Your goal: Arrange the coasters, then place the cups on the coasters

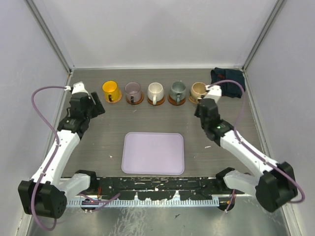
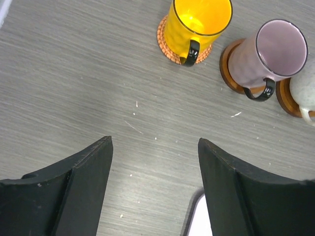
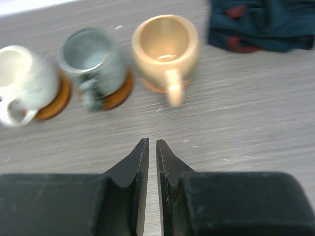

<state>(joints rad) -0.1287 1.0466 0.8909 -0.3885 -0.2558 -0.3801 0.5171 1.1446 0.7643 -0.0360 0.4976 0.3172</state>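
At far left, the left gripper (image 1: pixel 98 104) hangs over bare table (image 1: pixel 98 142) just short of the row, its jaws spread wide and holding nothing. Ahead of it the yellow cup (image 1: pixel 111 91) sits on a woven coaster (image 2: pixel 169 49), handle turned toward the arms. Beside it stand the purple glass cup (image 1: pixel 133 91), the cream-white cup (image 1: pixel 155 92), the grey-green cup (image 1: pixel 177 91) and the beige cup (image 1: pixel 199 90), each on a brown coaster, lined up along the far side. With all five cups seated, the task looks as good as complete, which would explain why neither tool grips anything. The right gripper (image 3: pixel 152 143) points at the beige cup from just in front, its jaws drawn nearly together with only a slit between them and nothing in it. A lavender tray (image 1: pixel 153 153) lies between the two arms, well apart from the row. A dark blue cloth (image 1: pixel 227 76) is bunched in the far right corner, near the beige cup but not touching it. Neither obstructs the cups.
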